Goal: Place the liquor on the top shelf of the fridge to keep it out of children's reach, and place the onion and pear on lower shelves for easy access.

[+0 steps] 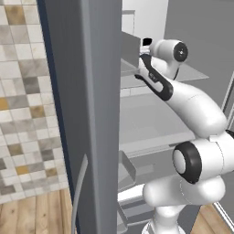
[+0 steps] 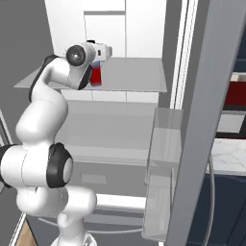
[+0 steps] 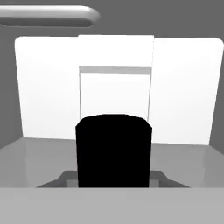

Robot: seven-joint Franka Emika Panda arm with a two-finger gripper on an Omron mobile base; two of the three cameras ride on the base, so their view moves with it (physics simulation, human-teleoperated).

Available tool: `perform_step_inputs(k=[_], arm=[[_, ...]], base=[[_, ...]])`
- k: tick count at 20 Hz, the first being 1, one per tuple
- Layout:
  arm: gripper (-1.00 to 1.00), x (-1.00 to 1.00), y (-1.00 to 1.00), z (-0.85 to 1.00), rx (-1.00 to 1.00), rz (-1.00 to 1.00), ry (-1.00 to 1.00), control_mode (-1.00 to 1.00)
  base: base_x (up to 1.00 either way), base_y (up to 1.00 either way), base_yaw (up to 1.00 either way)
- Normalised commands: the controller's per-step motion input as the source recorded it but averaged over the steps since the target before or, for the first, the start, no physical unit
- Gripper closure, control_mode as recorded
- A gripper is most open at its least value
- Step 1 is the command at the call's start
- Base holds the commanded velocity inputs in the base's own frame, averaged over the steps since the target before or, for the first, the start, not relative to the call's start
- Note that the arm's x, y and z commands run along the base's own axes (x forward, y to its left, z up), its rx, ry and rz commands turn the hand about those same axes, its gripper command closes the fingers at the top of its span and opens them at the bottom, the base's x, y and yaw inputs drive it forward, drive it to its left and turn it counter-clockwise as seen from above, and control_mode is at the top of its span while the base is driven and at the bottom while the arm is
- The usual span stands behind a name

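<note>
The fridge (image 2: 202, 120) stood open around the arm, its pale interior ahead of the gripper (image 2: 96, 72) and its grey door to one side. The top shelf (image 2: 134, 74), a flat translucent panel, lay directly beneath the gripper and stretched on beyond it toward the back wall; the lower shelves (image 2: 115, 129) sat well below. The gripper was closed narrow on the liquor (image 2: 97, 74), holding it at or just over the near part of the top shelf; whether the base touched the panel could not be told. In the hand view the bottle's black cap (image 3: 113, 151) rose right in front of the gripper, blocking the shelf behind it. The liquor was a tall, slim bottle, of which a strip of red label showed below the hand in the right base view. It was probably rigid, fairly heavy for its size, smooth-sided and breakable, so a firm hold across the upper body looked safest, with an upright, gentle set-down.
</note>
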Motion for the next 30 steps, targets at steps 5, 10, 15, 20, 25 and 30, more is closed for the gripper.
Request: perform_step_inputs(k=[5,10,15,20,25,30], arm=[[1.0,0.34,0.0,-0.23,0.01,0.01,-0.16,-1.0],[1.0,0.57,0.0,-0.03,0.03,0.0,-0.06,-1.0],[1.0,0.65,0.0,0.0,0.02,0.0,-0.01,-1.0],[-1.0,0.54,0.0,0.0,0.0,0.0,0.0,-1.0],[-1.0,0.31,0.0,0.0,0.0,0.0,0.0,-1.0],[-1.0,0.03,0.0,0.02,0.0,0.0,0.09,-1.0]], base=[[0.0,0.0,0.0],[0.0,0.0,0.0],[0.0,0.0,0.0],[0.0,0.0,0.0],[0.0,0.0,0.0],[0.0,0.0,0.0]])
